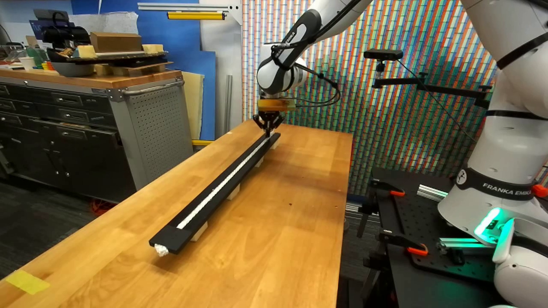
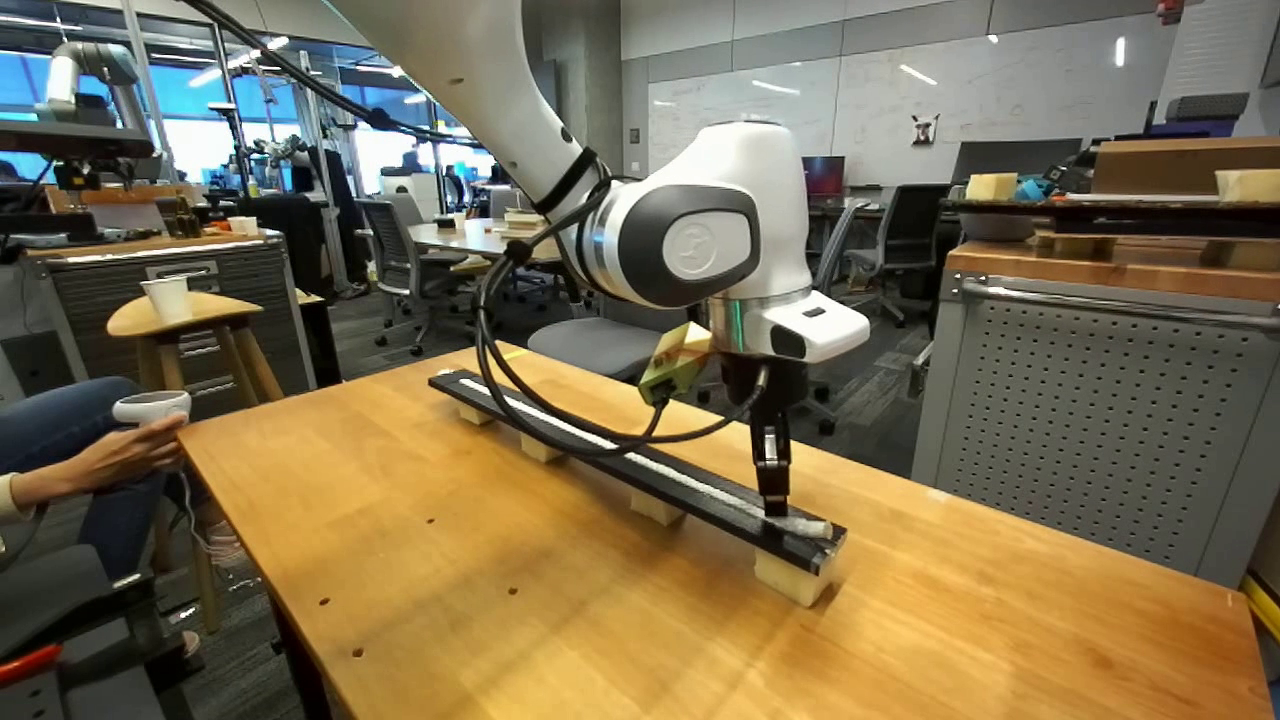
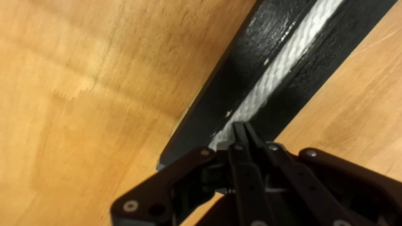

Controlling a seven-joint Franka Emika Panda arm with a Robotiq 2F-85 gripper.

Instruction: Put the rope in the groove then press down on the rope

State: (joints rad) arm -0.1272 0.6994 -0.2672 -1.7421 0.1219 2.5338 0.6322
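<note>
The white rope (image 1: 227,179) lies lengthwise along the long black bar (image 2: 812,552), seen in both exterior views. In the wrist view the rope (image 3: 273,75) sits in the groove (image 3: 284,48), whose edges run close on either side. Near one end of the bar my gripper (image 2: 776,514) points straight down, its tips on or just over the rope; contact is hard to confirm. In the wrist view the gripper (image 3: 242,123) has its fingers together with no rope between them. Beyond the tips, the rope's end shows slightly raised above the bar in an exterior view.
Small pale blocks (image 2: 790,575) hold the bar up off the wooden table (image 1: 278,256). A whitish crumpled lump (image 1: 161,250) pokes out under the bar's opposite end. Black cables (image 2: 500,350) loop from the arm above the bar. A person's hand with a controller (image 2: 150,408) is beside the table.
</note>
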